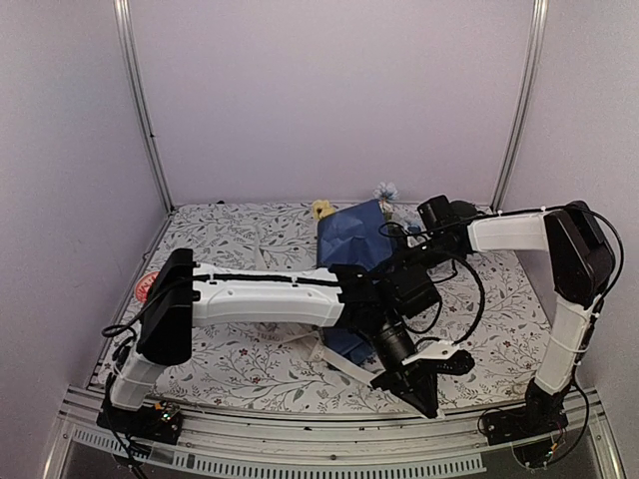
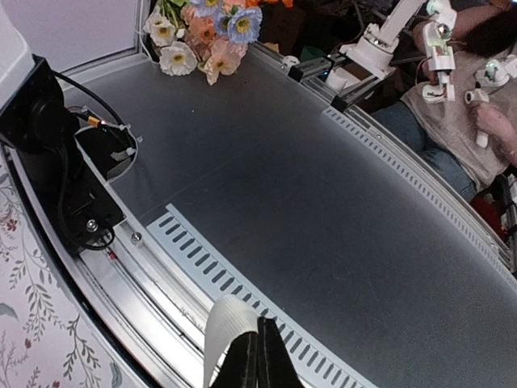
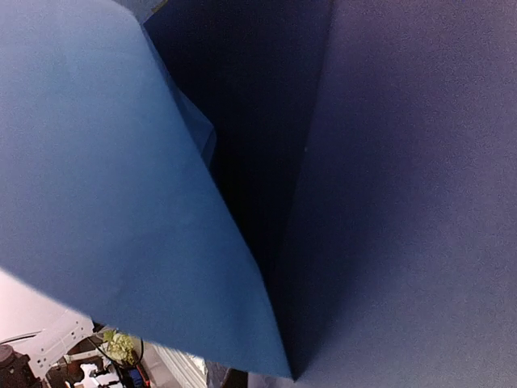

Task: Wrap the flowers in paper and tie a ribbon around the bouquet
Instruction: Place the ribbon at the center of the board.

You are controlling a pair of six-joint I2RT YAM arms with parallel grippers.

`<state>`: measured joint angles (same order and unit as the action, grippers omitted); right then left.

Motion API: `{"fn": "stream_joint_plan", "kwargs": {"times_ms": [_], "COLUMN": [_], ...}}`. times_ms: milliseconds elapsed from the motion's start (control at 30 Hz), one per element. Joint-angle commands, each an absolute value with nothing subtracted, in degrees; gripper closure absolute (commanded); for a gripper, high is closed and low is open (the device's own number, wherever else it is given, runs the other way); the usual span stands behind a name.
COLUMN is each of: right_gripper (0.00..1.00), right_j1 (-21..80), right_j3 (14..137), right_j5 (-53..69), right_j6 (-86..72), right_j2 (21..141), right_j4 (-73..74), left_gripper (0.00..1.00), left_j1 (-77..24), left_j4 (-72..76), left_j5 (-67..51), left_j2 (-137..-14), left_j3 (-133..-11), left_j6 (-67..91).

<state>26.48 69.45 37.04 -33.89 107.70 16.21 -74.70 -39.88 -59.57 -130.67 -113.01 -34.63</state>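
The bouquet lies down the middle of the table, its dark blue paper (image 1: 351, 235) cone showing a yellow bloom of the flowers (image 1: 321, 210) at the far end. My left gripper (image 1: 424, 399) hangs over the table's front edge. Its fingers (image 2: 252, 360) are pressed together on the cream ribbon (image 2: 224, 323), which loops out beside them. The ribbon (image 1: 344, 366) trails back to the cone's near end. My right gripper (image 1: 399, 238) is at the cone's far right side. In the right wrist view, folded paper (image 3: 388, 202) fills the frame and pinches in at the jaws, hiding the fingers.
The floral tablecloth (image 1: 240, 235) covers the table. The slotted metal rail (image 2: 202, 259) runs along the front edge under my left gripper. A separate bunch of orange, white and blue flowers (image 2: 202, 32) sits beyond the table. Side posts (image 1: 140, 100) frame the back wall.
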Motion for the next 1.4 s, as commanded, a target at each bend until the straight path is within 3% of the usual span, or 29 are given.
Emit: {"fn": "stream_joint_plan", "kwargs": {"times_ms": [0,233,367,567,700,967,1367], "right_gripper": [1.0,1.0,1.0,1.0,1.0,1.0,1.0], "right_j1": [25.5,23.9,23.8,23.8,23.7,23.8,23.7], "right_j3": [74.9,78.5,80.1,81.8,81.4,83.6,84.3], "right_j5": [39.6,40.5,41.0,40.4,40.7,42.9,44.1], "right_j6": [-34.3,-34.8,-34.4,-33.7,-33.2,-27.0,-19.3], "right_j2": [109.4,111.0,111.8,111.8,111.4,111.7,112.8], "right_j4": [17.2,19.3,20.7,22.9,23.7,30.4,35.3], "left_gripper": [1.0,1.0,1.0,1.0,1.0,1.0,1.0], "left_j1": [-75.2,-77.2,-78.6,-76.7,-74.1,-68.4,-64.6], "left_j4": [-55.7,-59.3,-51.0,-48.0,-29.1,-6.5,8.1], "left_j5": [-65.5,-67.0,-63.1,-61.3,-42.5,-18.8,-12.8], "left_j2": [-138.2,-134.6,-129.7,-136.9,-138.0,-132.1,-133.2], "left_j3": [-122.7,-122.9,-116.9,-121.1,-118.1,-112.9,-115.7], "left_j6": [-42.1,-47.1,-43.9,-39.1,-24.6,-15.9,-5.8]}}
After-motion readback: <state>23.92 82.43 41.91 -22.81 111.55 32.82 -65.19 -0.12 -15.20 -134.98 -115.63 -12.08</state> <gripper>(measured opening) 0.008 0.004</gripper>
